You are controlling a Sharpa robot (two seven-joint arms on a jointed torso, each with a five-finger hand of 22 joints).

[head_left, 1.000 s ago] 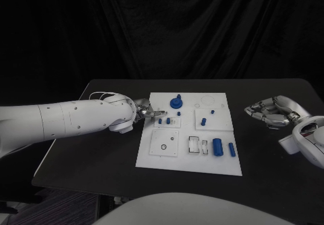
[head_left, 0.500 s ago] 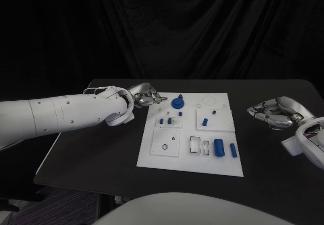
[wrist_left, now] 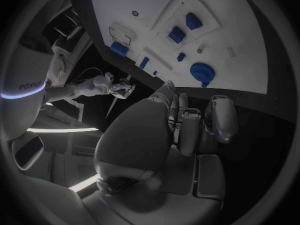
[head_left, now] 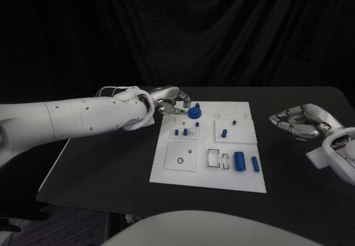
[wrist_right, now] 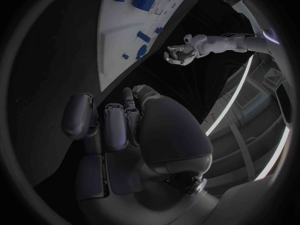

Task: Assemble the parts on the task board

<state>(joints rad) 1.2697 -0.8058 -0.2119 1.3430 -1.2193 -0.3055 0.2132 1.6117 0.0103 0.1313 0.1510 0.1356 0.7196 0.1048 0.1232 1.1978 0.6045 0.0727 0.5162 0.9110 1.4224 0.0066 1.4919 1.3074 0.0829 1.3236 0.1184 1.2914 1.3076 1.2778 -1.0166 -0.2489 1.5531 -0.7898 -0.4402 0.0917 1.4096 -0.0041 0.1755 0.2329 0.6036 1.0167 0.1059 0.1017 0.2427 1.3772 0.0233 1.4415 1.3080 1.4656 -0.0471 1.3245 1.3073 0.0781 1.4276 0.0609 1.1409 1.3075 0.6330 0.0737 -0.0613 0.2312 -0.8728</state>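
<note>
Left hand (head_left: 172,100) hovered at the far left corner of the task board (head_left: 185,174), just beside the blue gear-like knob (head_left: 194,112). Its fingers (head_left: 181,97) were curled in; whether a small part sat between them, couldn't tell. Right hand (head_left: 297,122) hung off the board's right side over the black worktop (head_left: 103,169), fingers curled, nothing seen in them.

Parts on the board: small blue pegs (head_left: 180,132) in the block near the knob, another peg (head_left: 223,133) in the next block, a big blue cylinder (head_left: 238,160) and a thinner one (head_left: 254,164) toward the near right.

Step looked like a reach for the knob or a placing near it. The next move would need fingertips lined up over the knob.

Left fingertips could be made out in the head view; in the left wrist view the palm blocked them.
</note>
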